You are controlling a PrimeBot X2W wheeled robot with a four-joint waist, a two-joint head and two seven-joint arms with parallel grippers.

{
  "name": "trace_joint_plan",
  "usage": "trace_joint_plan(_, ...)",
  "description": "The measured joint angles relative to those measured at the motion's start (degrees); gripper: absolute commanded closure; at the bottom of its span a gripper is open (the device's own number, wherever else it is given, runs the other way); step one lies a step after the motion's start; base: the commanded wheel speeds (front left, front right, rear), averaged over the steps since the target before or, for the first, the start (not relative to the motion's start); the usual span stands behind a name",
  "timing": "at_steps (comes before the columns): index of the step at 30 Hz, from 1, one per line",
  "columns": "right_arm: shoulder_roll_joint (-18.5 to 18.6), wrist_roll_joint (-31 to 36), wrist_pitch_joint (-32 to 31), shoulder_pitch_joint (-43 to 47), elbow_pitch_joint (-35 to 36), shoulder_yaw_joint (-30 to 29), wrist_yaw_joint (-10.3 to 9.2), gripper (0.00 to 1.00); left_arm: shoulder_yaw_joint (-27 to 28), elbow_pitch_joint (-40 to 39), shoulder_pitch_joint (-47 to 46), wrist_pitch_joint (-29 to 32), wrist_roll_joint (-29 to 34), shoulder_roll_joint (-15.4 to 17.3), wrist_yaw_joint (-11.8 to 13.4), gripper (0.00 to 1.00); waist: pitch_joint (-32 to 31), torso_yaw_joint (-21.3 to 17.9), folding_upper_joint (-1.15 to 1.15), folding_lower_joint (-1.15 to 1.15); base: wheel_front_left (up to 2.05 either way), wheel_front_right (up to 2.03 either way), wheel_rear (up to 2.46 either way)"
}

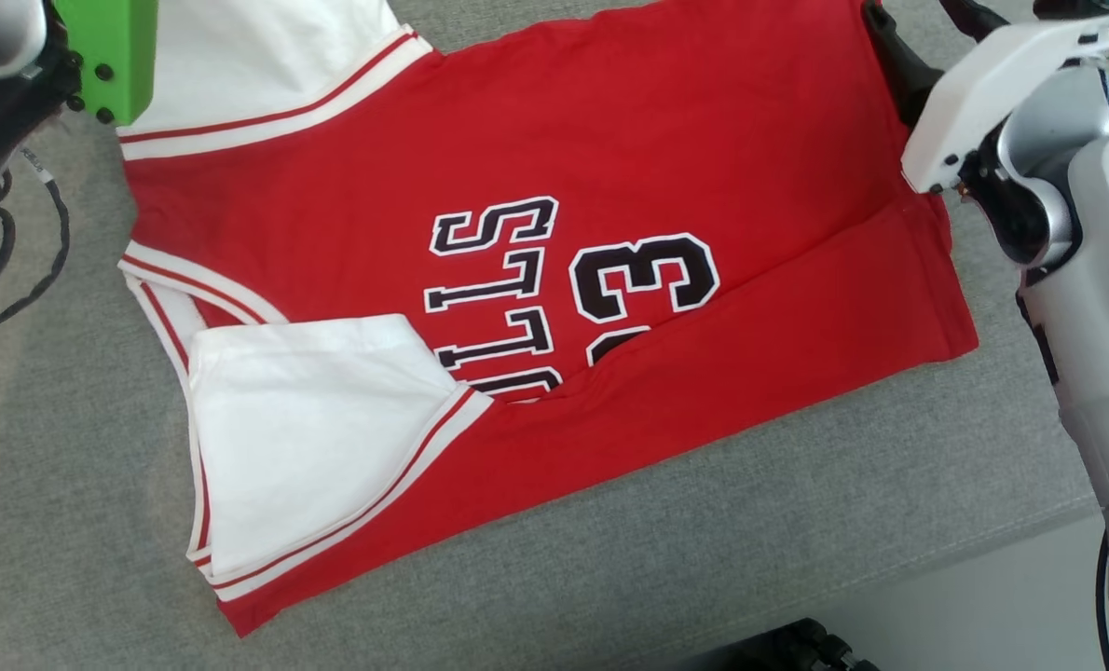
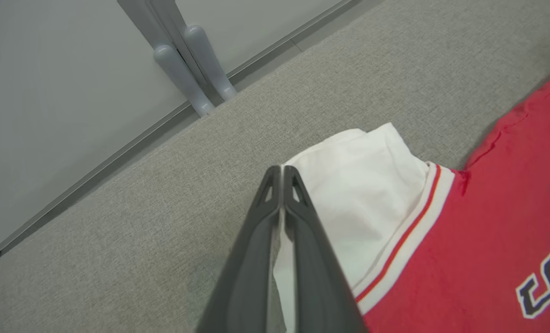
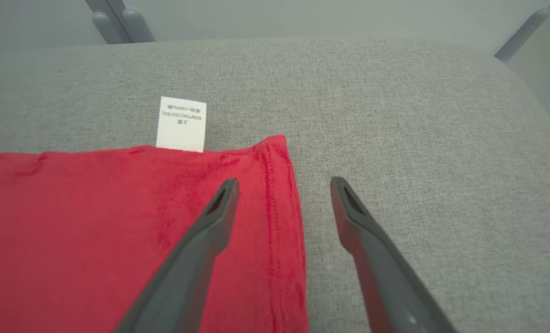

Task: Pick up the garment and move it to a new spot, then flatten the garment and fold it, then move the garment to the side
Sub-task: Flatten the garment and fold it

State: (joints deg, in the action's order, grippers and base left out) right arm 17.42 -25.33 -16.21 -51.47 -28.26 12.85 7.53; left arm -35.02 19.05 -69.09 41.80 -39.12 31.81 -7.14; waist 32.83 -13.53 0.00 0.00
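A grey woven upholstered surface (image 1: 70, 522) spreads wide under even, soft light, without hard shadows. Beyond its near edge lies a pale, smooth floor (image 1: 965, 606). Past its far edge, two rounded grey tube legs (image 2: 189, 69) stand side by side against a plain pale plane, with a darker strip (image 2: 94, 169) running alongside that edge. Another grey leg (image 3: 520, 32) slants beyond its far rounded corner.
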Motion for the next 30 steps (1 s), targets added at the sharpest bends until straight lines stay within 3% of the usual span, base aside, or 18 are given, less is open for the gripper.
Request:
trace_joint_plan(8, -3.19, 3.88, -5.12, -5.71, -6.48, -5.66, 0.00, 0.00, -1.27, -6.50, 1.58, 1.78, 0.00, 0.66, 0.35, 1.00, 0.53, 2.71, 0.00, 0.00, 0.00, 0.00, 0.00)
trace_joint_plan(16, -3.08, 4.03, -6.47, -7.90, -7.98, -6.45, 0.00, 0.01, -1.87, -10.01, 2.22, 2.57, 0.07, 1.22, 1.08, 1.00, 1.60, 4.28, 0.00, 0.00, 0.00, 0.00, 0.00)
trace_joint_plan(18, -2.85, 4.14, -6.98, -7.99, -8.32, -6.50, 0.00, 0.18, -1.56, -10.42, 2.56, 2.86, -0.78, 1.18, 1.21, 1.00, 1.70, 4.51, 0.00, 0.00, 0.00, 0.00, 0.00)
trace_joint_plan(23, -2.53, 4.44, -7.42, -8.17, -8.71, -6.92, 0.00, 0.27, -1.48, -10.98, 2.69, 3.02, -0.94, 1.23, 1.36, 1.00, 1.89, 4.73, 0.00, 0.00, 0.00, 0.00, 0.00)
trace_joint_plan(25, -2.37, 4.85, -7.44, -8.19, -8.93, -7.10, 0.00, 0.51, -1.51, -11.15, 2.69, 3.02, -0.94, 1.23, 1.58, 1.00, 1.99, 4.83, 0.00, 0.00, 0.00, 0.00, 0.00)
trace_joint_plan(26, -2.33, 4.90, -7.49, -8.26, -9.04, -7.21, 0.00, 0.54, -1.54, -11.21, 2.69, 3.02, -0.94, 1.23, 1.58, 1.00, 2.05, 4.88, 0.00, 0.00, 0.00, 0.00, 0.00)
trace_joint_plan(28, -2.30, 4.97, -7.51, -8.47, -9.21, -7.39, 0.00, 0.73, -1.59, -11.24, 2.69, 3.02, -0.94, 1.24, 1.59, 1.00, 2.14, 4.97, 0.00, 0.00, 0.00, 0.00, 0.00)
trace_joint_plan(30, -2.24, 5.05, -7.65, -8.64, -9.27, -7.45, 0.00, 1.00, -1.64, -11.24, 2.69, 3.01, -0.94, 1.24, 1.62, 1.00, 2.20, 5.07, 0.00, 0.00, 0.00, 0.00, 0.00)
